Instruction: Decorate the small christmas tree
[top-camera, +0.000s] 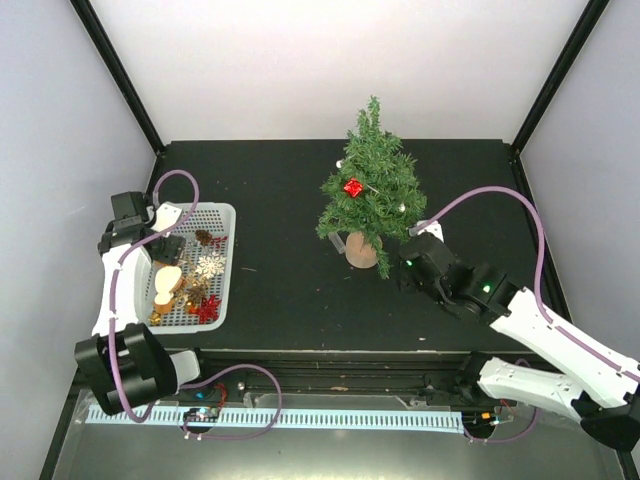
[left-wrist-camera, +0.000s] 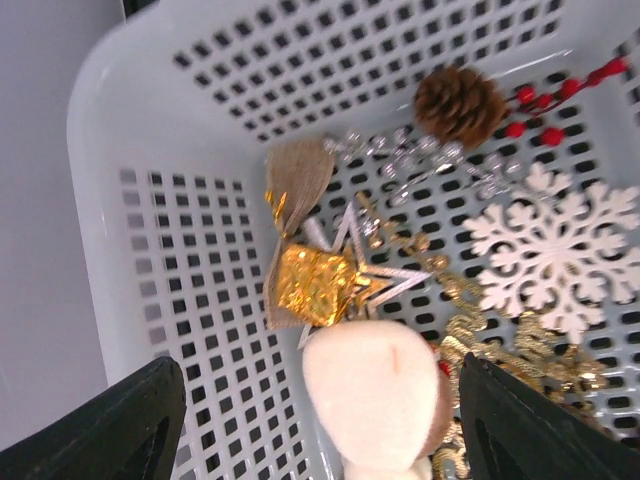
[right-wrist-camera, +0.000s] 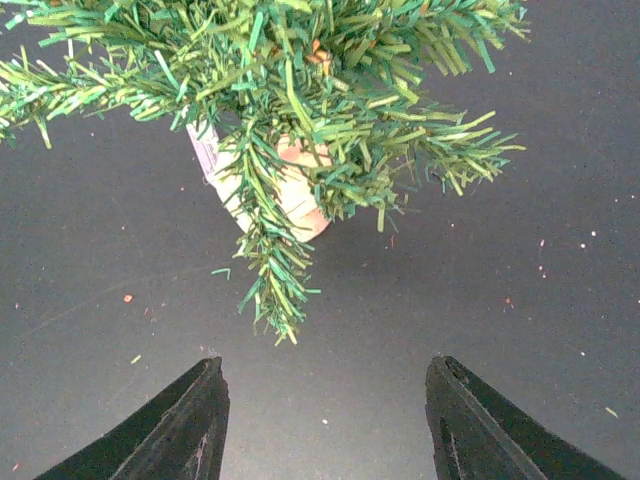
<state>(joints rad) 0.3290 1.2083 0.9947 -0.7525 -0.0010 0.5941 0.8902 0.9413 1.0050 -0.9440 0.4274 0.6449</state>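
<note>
plainly, the pile is the worry: the left gripper (left-wrist-camera: 325, 430) hangs over the white basket (left-wrist-camera: 130, 200) with fingers spread wide and empty. beneath it a cream round ornament (left-wrist-camera: 375, 400) and a gold foil piece (left-wrist-camera: 315, 285) overlap, so closing here could lift several trinkets at once or snag one. the small christmas tree (top-camera: 372, 190) stands upright right of centre on the dark table (top-camera: 280, 290), well apart from the basket, with a red ornament (top-camera: 352, 187) on it. the right gripper (right-wrist-camera: 325, 420), also wide and empty, sits near its low branches. a forward nudge could tip the tree.
</note>
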